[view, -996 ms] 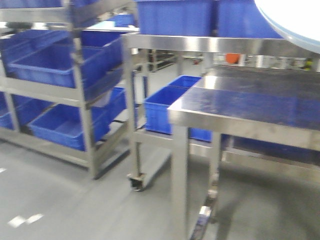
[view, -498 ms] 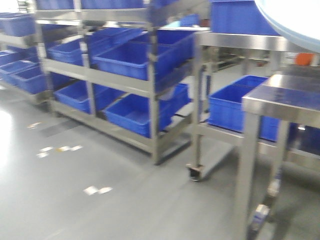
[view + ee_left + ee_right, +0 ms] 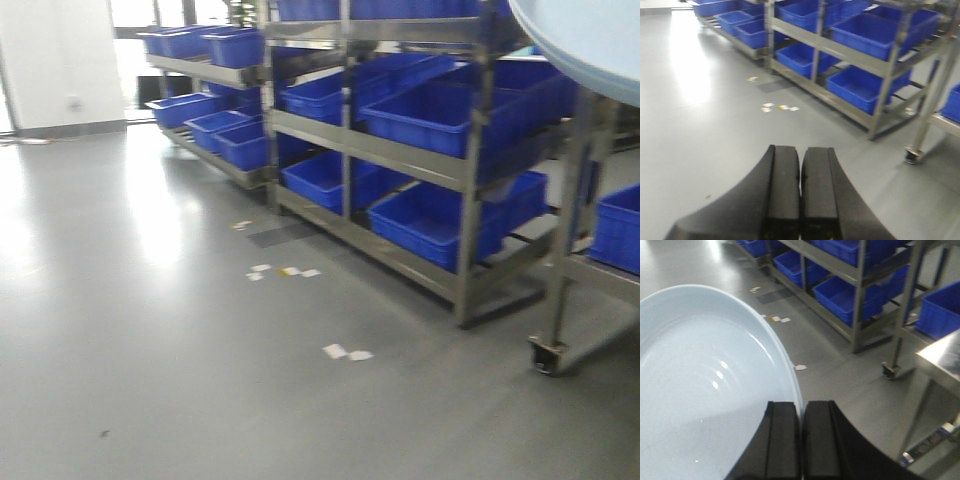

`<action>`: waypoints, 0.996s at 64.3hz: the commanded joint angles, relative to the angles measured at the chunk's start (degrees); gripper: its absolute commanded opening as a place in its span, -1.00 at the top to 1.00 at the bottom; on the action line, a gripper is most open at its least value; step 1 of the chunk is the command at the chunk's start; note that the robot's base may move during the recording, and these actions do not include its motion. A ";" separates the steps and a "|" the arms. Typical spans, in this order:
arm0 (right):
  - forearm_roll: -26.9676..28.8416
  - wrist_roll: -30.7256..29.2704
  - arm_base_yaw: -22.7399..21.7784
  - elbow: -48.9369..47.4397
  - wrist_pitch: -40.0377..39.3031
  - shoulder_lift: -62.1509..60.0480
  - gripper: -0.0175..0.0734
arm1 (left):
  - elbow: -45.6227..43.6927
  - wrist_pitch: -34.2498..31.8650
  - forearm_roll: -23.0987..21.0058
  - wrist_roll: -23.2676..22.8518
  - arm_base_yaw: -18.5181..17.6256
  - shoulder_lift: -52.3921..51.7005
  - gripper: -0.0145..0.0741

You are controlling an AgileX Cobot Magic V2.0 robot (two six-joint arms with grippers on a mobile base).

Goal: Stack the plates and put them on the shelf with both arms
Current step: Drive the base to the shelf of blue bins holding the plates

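One plate in right end effector, left end effector closed (empty)

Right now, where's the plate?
In the right wrist view the plate fills the left side, its rim pinched in the right gripper above the grey floor. In the front view its edge cuts the top-right corner.

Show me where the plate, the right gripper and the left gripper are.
plate point(image 3: 705, 390), right wrist view, on its inner surface.
right gripper point(image 3: 801, 407), right wrist view, between its fingertips.
left gripper point(image 3: 800, 152), left wrist view, between its fingertips.
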 commanded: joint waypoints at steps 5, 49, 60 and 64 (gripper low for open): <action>-0.59 -0.03 -0.24 -1.74 -5.91 0.18 0.51 | -1.80 -4.75 -0.01 -0.13 0.05 0.27 0.48; -0.59 -0.03 -0.24 -1.74 -6.01 0.66 0.51 | -1.80 -4.75 -0.01 -0.13 0.05 0.41 0.48; -0.59 -0.03 -0.24 -1.74 -4.63 0.98 0.51 | -1.80 -4.48 -0.01 -0.13 0.05 0.50 0.48; -0.59 -0.03 -0.24 -1.74 -4.63 0.98 0.51 | -1.80 -4.48 -0.01 -0.13 0.05 0.50 0.48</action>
